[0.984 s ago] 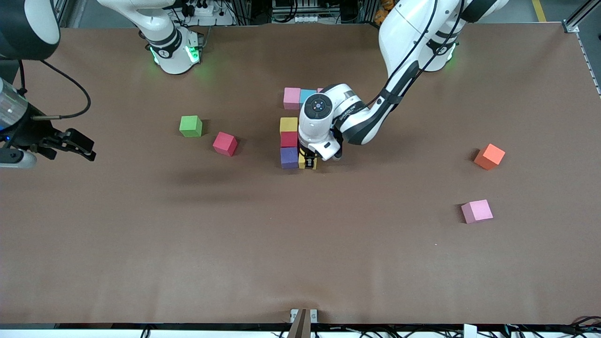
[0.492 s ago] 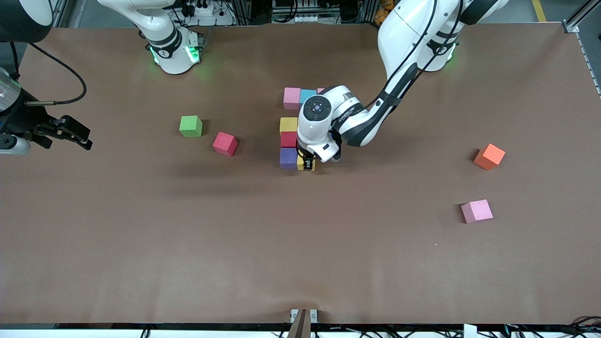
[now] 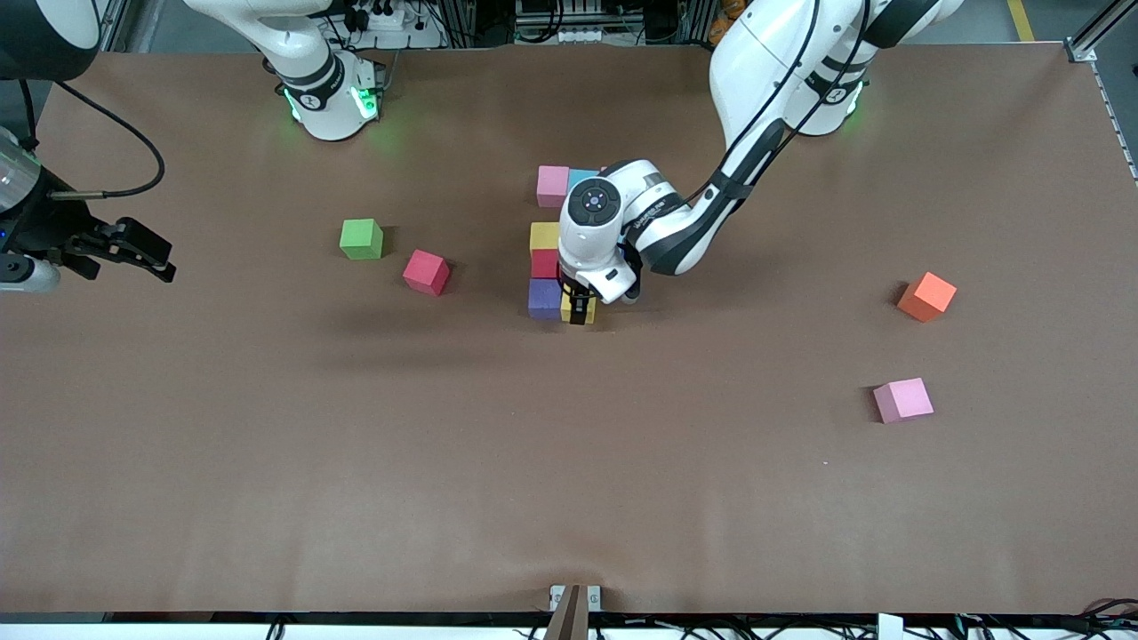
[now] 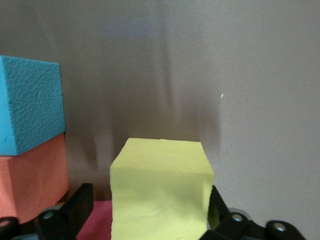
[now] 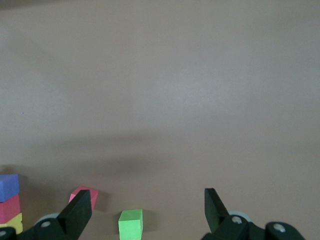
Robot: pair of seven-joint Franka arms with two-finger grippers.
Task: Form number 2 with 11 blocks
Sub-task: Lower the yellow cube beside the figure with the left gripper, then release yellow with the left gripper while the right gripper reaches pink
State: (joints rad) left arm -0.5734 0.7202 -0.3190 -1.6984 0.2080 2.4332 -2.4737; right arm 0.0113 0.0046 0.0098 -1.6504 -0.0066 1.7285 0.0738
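The partly built number 2 lies mid-table: pink (image 3: 552,185) and light blue (image 3: 580,176) blocks in its farthest row, then a column of yellow (image 3: 545,236), red (image 3: 545,263) and purple (image 3: 543,299). Beside the purple one stands a second yellow block (image 3: 576,310) (image 4: 160,195). My left gripper (image 3: 578,313) (image 4: 150,212) is down around it, open, with a gap at one finger. The left arm hides the rest of the digit. Loose blocks: red (image 3: 426,271), orange (image 3: 925,296), pink (image 3: 902,399). My right gripper (image 3: 158,258) (image 5: 145,205) waits open at the right arm's end.
A green cube (image 3: 361,238) (image 5: 130,222) sits beside the loose red block (image 5: 84,196), toward the right arm's end. The left wrist view shows a light blue block (image 4: 30,105) and a reddish one (image 4: 30,180) close to the yellow block. Bare brown table (image 3: 569,462) spreads nearer the camera.
My left gripper has opened and let go of the yellow block, which now stands against the purple one. The right gripper drew back a little toward the table's end, then stayed still.
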